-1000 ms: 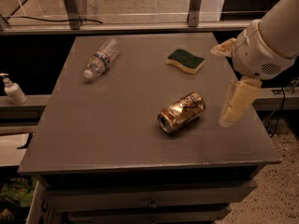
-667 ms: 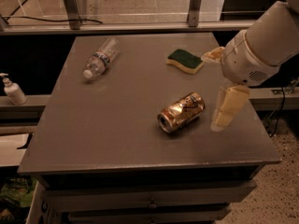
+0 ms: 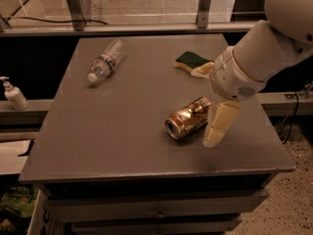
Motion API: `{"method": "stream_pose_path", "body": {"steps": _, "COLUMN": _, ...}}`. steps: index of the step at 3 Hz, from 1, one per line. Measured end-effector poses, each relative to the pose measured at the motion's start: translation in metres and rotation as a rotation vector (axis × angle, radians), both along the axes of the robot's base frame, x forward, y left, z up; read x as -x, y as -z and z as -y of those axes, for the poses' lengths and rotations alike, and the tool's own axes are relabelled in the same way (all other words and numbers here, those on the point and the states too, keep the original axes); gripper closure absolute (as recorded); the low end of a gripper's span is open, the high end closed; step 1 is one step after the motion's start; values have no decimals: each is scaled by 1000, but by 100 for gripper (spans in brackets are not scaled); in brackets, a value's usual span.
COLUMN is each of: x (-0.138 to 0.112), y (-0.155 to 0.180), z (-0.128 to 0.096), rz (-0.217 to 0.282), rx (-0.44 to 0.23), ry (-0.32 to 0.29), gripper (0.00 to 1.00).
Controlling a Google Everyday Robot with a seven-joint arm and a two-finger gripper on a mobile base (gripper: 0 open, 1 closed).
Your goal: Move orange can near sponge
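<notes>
The orange can [image 3: 188,118] lies on its side in the right middle of the grey table [image 3: 122,131], silver end facing front left. The sponge [image 3: 190,61], green top over yellow, lies behind it near the table's back right. My gripper [image 3: 204,106] reaches in from the right and is open. One cream finger [image 3: 219,124] hangs just right of the can's far end. The other finger [image 3: 202,70] sits beside the sponge's right edge and hides part of it. The can is not held.
A clear plastic water bottle [image 3: 105,60] lies on its side at the table's back left. A white pump bottle [image 3: 13,94] stands on a ledge to the left of the table. Drawers [image 3: 156,212] are below the table's front edge.
My arm and gripper have moved left toward the can. The lower finger now stands right next to the can's end. The can and the sponge have not moved.
</notes>
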State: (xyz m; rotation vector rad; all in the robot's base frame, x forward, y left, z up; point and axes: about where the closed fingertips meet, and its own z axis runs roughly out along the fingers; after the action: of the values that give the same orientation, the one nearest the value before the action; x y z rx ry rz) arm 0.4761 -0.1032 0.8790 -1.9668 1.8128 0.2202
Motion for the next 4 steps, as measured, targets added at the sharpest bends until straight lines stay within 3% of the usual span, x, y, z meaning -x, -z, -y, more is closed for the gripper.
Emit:
{"method": "stream_pose_path", "body": {"steps": 1, "x": -3, "y": 14, "z": -10, "rz": -12, "rx": 3, "ry": -19, "gripper": 0}}
{"method": "stream_pose_path", "body": {"steps": 3, "x": -18, "y": 34, "z": -9, "rz": -15, "rx": 12, "ry": -23, "gripper": 0}}
{"method": "stream_pose_path", "body": {"steps": 4, "x": -19, "y": 44, "z": -10, "rz": -15, "rx": 14, "ry": -36, "gripper": 16}}
